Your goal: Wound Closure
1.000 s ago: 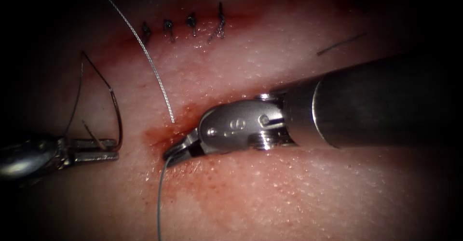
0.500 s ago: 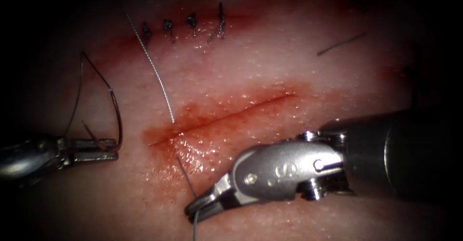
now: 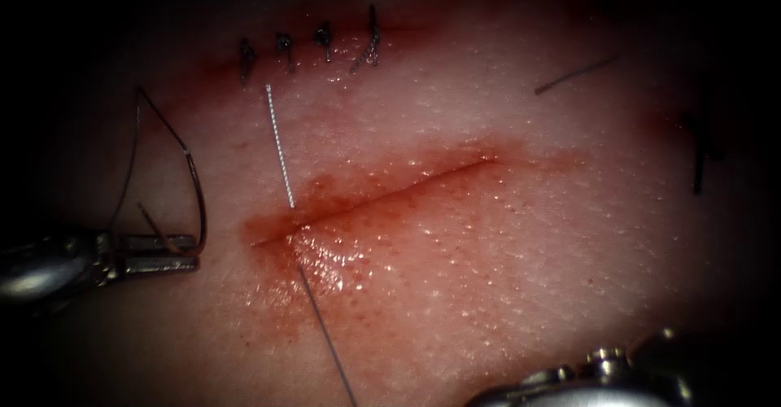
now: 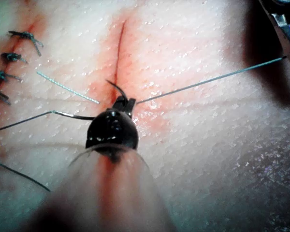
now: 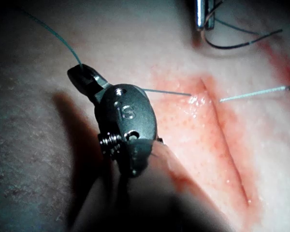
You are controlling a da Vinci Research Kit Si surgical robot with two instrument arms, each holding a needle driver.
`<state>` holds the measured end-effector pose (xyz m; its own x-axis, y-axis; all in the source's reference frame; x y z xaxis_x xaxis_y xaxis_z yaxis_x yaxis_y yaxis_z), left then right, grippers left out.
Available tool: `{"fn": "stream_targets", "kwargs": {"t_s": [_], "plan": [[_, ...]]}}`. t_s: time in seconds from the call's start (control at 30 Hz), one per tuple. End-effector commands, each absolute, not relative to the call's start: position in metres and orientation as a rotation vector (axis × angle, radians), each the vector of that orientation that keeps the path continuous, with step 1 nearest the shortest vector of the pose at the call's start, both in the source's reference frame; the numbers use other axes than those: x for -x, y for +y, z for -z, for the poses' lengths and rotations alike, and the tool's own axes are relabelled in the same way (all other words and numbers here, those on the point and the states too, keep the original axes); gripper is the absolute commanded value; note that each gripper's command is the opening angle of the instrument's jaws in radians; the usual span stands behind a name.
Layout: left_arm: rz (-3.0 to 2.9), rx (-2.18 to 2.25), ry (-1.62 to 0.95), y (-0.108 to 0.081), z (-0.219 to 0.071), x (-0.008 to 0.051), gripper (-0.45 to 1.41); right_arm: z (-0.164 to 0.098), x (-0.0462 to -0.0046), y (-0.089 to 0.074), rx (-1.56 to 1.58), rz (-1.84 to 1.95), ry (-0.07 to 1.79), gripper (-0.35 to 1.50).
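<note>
Left of the cut (image 3: pixel 390 191), my left tool (image 3: pixel 194 254) is shut on the dark curved needle (image 3: pixel 194 175) partway along its length. The needle arcs up free of the tissue. The left wrist view has the same jaws (image 4: pixel 124 102) closed on the needle (image 4: pixel 113 86). The thread (image 3: pixel 325 334) runs through the tissue at the cut's left end. A white tail (image 3: pixel 279 146) lies on the far side, and a taut strand leads down toward the right tool's wrist (image 3: pixel 561 378). In the right wrist view, my right tool (image 5: pixel 82 76) is shut on the thread (image 5: pixel 164 91).
Several finished stitches (image 3: pixel 309 49) close an older cut at the back. Loose cut ends of thread lie at the back right (image 3: pixel 573 75) and far right (image 3: pixel 700 150). Red fluid stains the tissue (image 3: pixel 504 277) around the cut.
The right tool has drawn away from the cut's left end, down and to the right, pulling thread through. The white tail has grown shorter. The left tool and needle have stayed put.
</note>
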<state>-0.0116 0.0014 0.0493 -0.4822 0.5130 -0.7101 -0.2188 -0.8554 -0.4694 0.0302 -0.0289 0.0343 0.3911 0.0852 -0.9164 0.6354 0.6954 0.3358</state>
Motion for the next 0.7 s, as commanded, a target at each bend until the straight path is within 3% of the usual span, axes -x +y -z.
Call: {"fn": "stream_targets", "kwargs": {"t_s": [0.03, 0.07, 0.1, 0.13, 0.2, 0.4, 0.53, 0.63, 0.67, 0.7], "plan": [[-2.344, 1.277, -0.445, 0.001, -0.05, 0.0122, -0.45, -0.035, -0.0309, -0.03, -0.755, 0.398, 1.137, -0.35], [-2.344, 1.277, -0.445, 0.001, -0.05, 0.0122, -0.45, -0.035, -0.0309, -0.029, -0.743, 0.361, 1.13, 0.52], [-2.344, 1.277, -0.445, 0.001, -0.05, 0.0122, -0.45, -0.035, -0.0309, -0.029, -0.743, 0.361, 1.13, 0.52], [-2.344, 1.277, -0.445, 0.001, -0.05, 0.0122, -0.45, -0.035, -0.0307, -0.029, -0.734, 0.346, 1.116, 0.86], [-2.344, 1.277, -0.445, 0.001, -0.05, 0.0122, -0.45, -0.036, -0.0297, -0.027, -0.652, 0.283, 1.052, 1.2], [-2.345, 1.278, -0.444, 0.001, -0.05, 0.0122, -0.45, -0.038, -0.0282, -0.019, -0.362, 0.191, 0.818, 1.38], [-2.348, 1.281, -0.446, 0.001, -0.05, 0.0119, -0.45, -0.039, -0.0289, -0.015, -0.277, 0.134, 0.787, 1.43], [-2.348, 1.28, -0.439, 0.001, -0.05, 0.0118, -0.45, -0.041, -0.03, -0.013, -0.24, 0.072, 0.781, 1.4], [-2.348, 1.28, -0.439, 0.001, -0.05, 0.0118, -0.45, -0.043, -0.0311, -0.012, -0.309, -0.24, 0.851, 1.28], [-2.348, 1.28, -0.439, 0.001, -0.05, 0.0118, -0.45, -0.043, -0.0311, -0.012, -0.309, -0.24, 0.851, 1.28]]}}
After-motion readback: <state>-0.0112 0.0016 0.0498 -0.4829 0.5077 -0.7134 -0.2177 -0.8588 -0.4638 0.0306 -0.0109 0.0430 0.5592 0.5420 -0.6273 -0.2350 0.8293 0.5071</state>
